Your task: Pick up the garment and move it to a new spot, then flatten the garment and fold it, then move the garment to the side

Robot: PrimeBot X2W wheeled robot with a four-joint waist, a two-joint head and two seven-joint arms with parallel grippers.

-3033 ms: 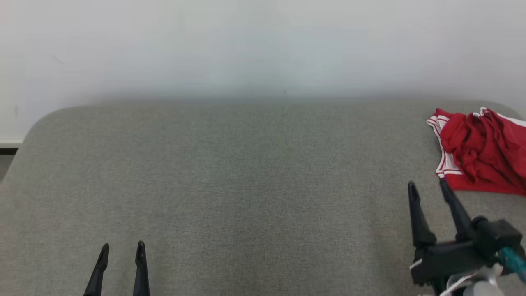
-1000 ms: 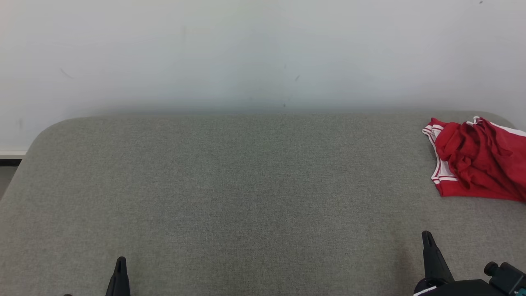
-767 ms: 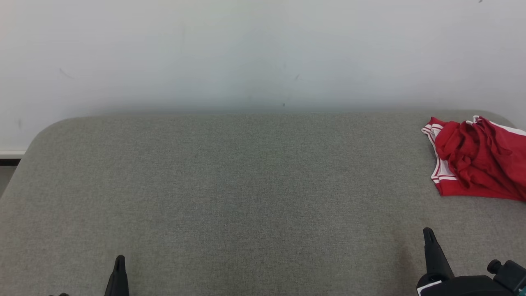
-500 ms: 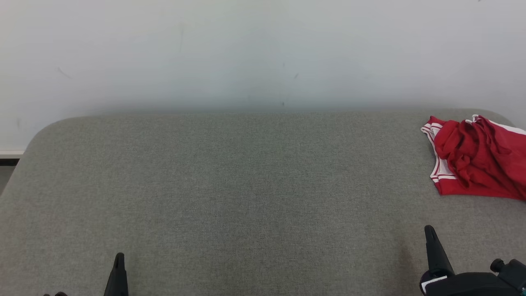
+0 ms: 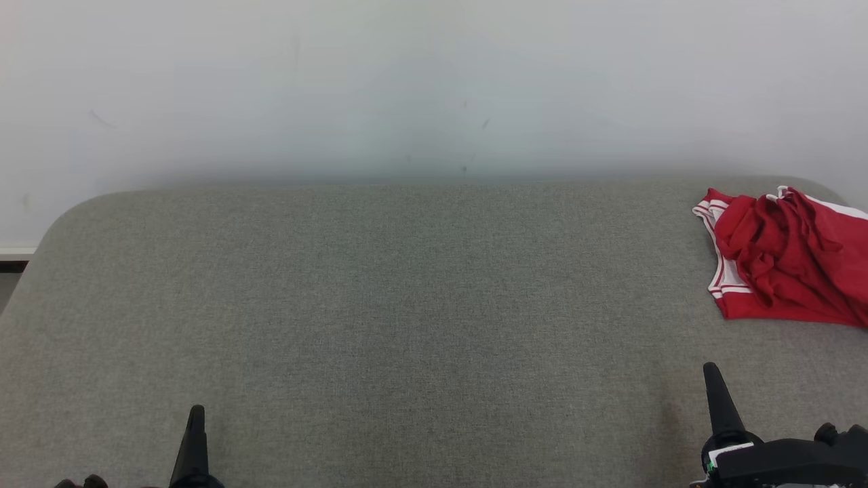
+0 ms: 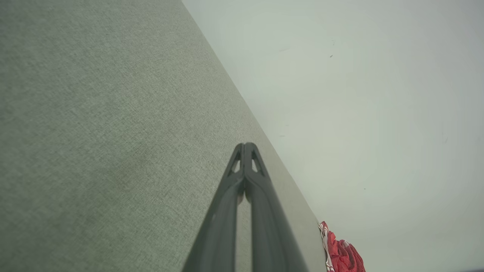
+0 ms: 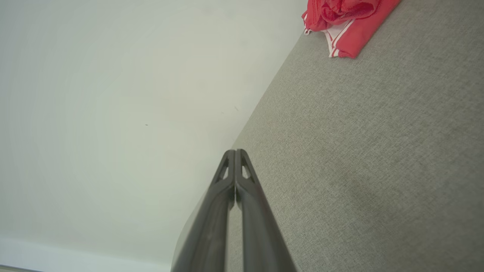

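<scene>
Big pale wall (image 5: 434, 81) across the back, and the grey fabric-covered tabletop (image 5: 407, 325) runs right up against it, its far edge meeting the wall in one straight line. The far-left corner curves off round, with a strip of white skirting (image 5: 15, 251) showing just past it; the far-right corner curves too, close behind the cloth. A broad sweep of grey fabric stretches across the middle from one claw to the other. Over at that far-right corner sits the red garment (image 5: 786, 257) with white striped trim, bunched in a crumpled heap, flat on the tabletop and cut off by the right border of the head view. Now the right claw (image 5: 711, 371), low at the near right: fingers pressed tight together, holding nothing, pointing up the tabletop. The garment lies ahead of it and off to its right, well apart, no contact. Down at the near left, the left claw (image 5: 196, 415) is likewise pinched closed and empty, with the garment far across the tabletop from it.
</scene>
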